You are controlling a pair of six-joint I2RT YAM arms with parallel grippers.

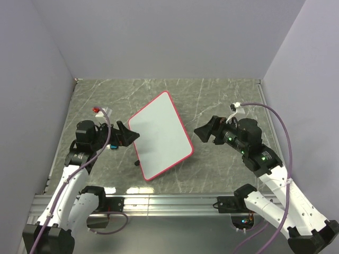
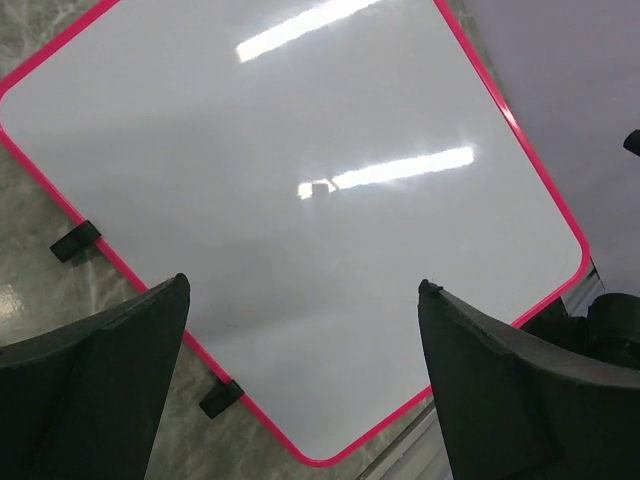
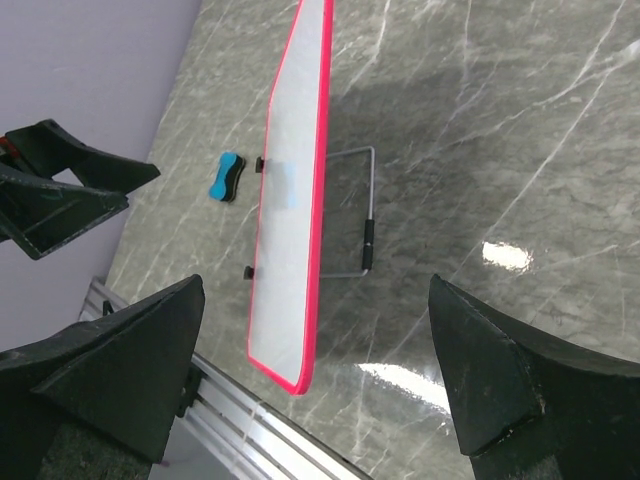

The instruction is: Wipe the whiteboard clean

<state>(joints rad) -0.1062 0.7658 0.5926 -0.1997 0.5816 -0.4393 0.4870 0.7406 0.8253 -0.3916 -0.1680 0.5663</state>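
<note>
The whiteboard (image 1: 159, 135) has a pink rim and stands tilted on a wire stand (image 3: 365, 215) in the middle of the marble table. Its white face (image 2: 300, 180) fills the left wrist view and shows only light reflections. In the right wrist view the whiteboard (image 3: 290, 200) appears nearly edge-on. My left gripper (image 1: 127, 136) hangs open just left of the board, facing its surface, with nothing between its fingers (image 2: 100, 390). My right gripper (image 1: 204, 129) is open to the right of the board, apart from it. A small blue eraser (image 3: 225, 177) lies on the table left of the board.
An aluminium rail (image 1: 169, 201) runs along the table's near edge. Grey walls close in the left, back and right sides. The left gripper (image 3: 60, 185) shows beyond the eraser in the right wrist view. Black feet (image 2: 75, 240) stick out from the board's rim.
</note>
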